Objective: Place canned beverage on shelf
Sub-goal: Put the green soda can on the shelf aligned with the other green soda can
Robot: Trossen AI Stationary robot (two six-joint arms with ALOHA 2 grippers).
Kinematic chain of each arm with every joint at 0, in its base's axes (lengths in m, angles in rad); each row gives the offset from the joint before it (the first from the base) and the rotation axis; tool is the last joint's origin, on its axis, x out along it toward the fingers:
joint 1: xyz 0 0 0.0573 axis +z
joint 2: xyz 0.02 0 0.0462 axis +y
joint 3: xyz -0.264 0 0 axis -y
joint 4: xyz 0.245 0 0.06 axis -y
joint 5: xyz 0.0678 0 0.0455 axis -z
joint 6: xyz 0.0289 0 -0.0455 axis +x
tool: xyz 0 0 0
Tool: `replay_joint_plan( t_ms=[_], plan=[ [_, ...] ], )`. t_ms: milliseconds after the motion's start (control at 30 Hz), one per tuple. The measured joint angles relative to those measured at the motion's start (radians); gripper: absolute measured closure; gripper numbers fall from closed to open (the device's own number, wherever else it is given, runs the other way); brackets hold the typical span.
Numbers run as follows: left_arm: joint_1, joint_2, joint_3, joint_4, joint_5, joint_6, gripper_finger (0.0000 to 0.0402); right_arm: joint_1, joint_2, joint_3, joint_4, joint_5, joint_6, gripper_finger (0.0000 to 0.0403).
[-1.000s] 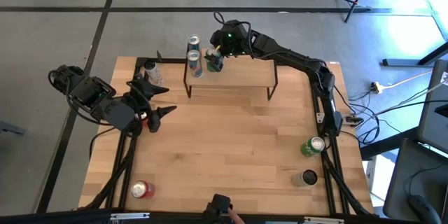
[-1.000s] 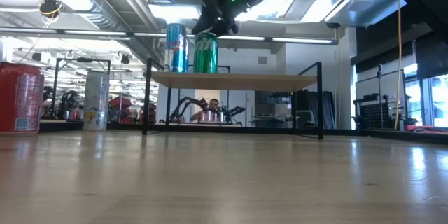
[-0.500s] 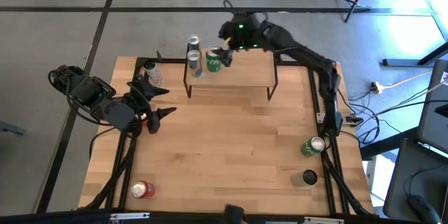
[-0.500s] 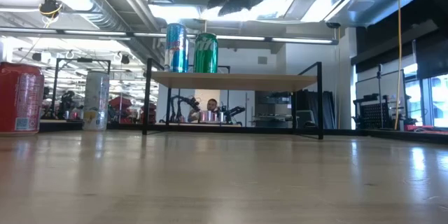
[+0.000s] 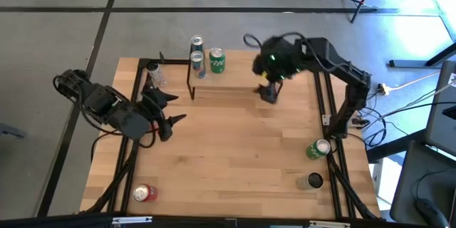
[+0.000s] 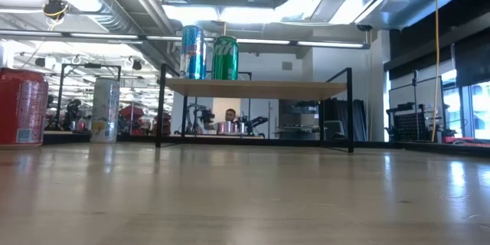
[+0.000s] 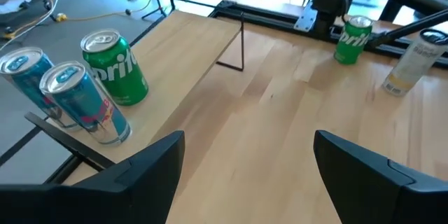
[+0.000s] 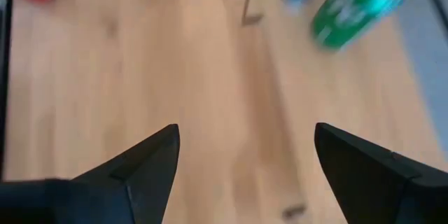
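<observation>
Canned beverage: a green can (image 5: 217, 60) is seen standing upright on the shelf (image 5: 239, 75), near its left end, just beside a blue can (image 5: 198, 64); in the low view both are shown on the plank top, clear of either arm.
Red can: one (image 5: 144, 193) is seen at the table's (image 5: 235, 149) near left corner, upright.
Pale can: one (image 5: 154, 74) stands on the table just left of the shelf.
Left gripper: the left gripper (image 5: 168, 108) is held over the table's left part, fingers spread apart and nothing between them.
Second blue can: one (image 5: 197, 44) is seen just behind the first blue can; it rests on the plank.
Right gripper: the right gripper (image 5: 269, 91) is held above the shelf's right end, fingers apart and empty.
Spare cans: another green can (image 5: 318, 149) and a dark-topped can (image 5: 311, 181) stand by the table's right edge.
Step in hand: the placement is judged done and a clear withdrawal is judged to be in hand.
How it is done well: the right arm should be kept high above the shelf frame, so the placed cans are not brushed or toppled.
</observation>
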Motion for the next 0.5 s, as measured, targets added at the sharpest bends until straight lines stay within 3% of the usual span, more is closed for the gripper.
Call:
replay_joint_plan(
  t_ms=[200,267,500],
  plan=[
    [0.062,0.019,0.0,0.0,0.076,-0.027,0.0098,0.157,-0.092,-0.071,-0.031,-0.02,0.101,0.0086],
    [0.08,0.021,0.0,0.003,0.106,-0.027,0.0098,0.197,-0.143,-0.123,-0.046,0.031,0.122,0.0086],
    [0.115,0.021,0.0,0.017,0.112,0.048,0.0098,0.258,-0.334,-0.441,-0.046,0.087,0.316,0.0086]
  ],
)
